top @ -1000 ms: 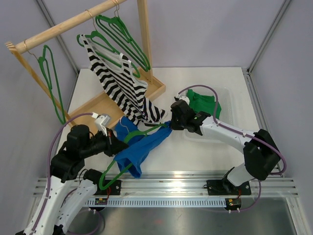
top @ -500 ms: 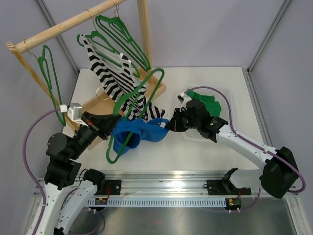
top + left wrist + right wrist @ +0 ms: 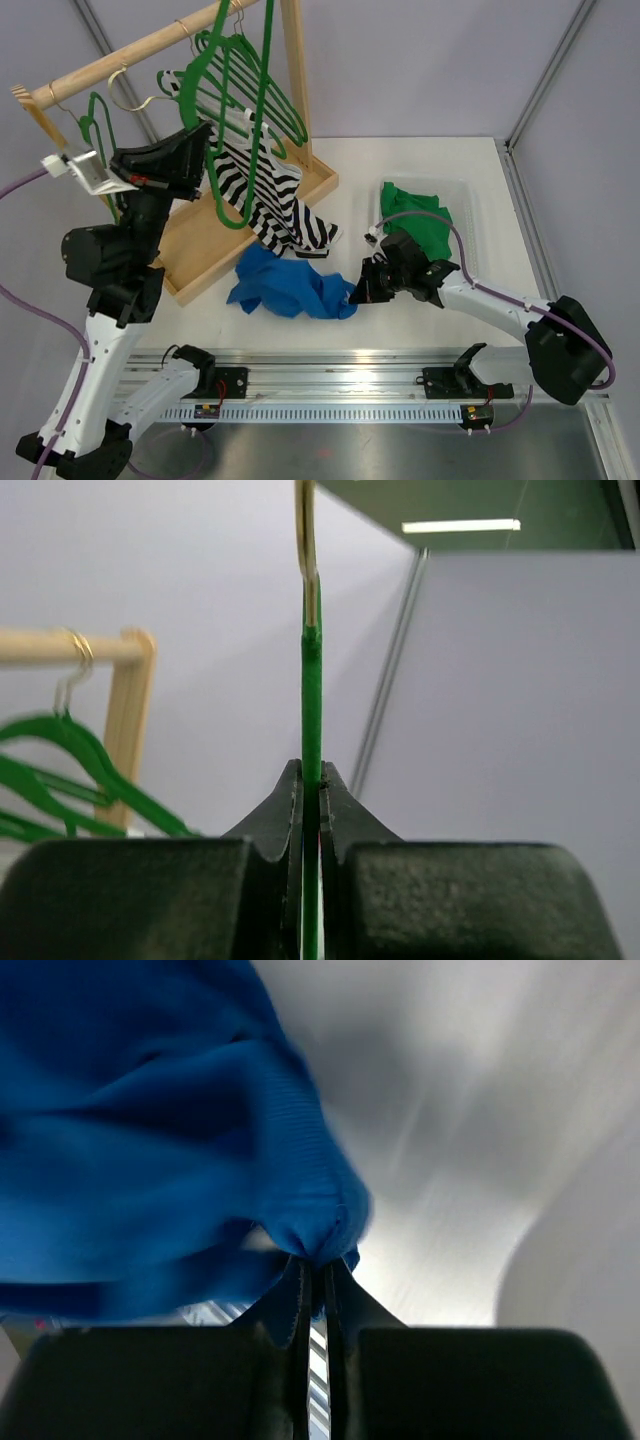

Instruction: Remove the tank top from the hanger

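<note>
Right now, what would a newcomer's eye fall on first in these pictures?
The left hand, high up beside the wooden rail, is shut on a bare green hanger. Below, the blue tank top lies crumpled on the table, its edge pinched by the right hand.

White table [image 3: 420, 160] carries blue tank top [image 3: 290, 288], wooden rack base [image 3: 205, 240], clear bin [image 3: 468, 205].

Blue tank top [image 3: 290, 288] heaped — hanger [image 3: 311, 710] aloft.
</note>
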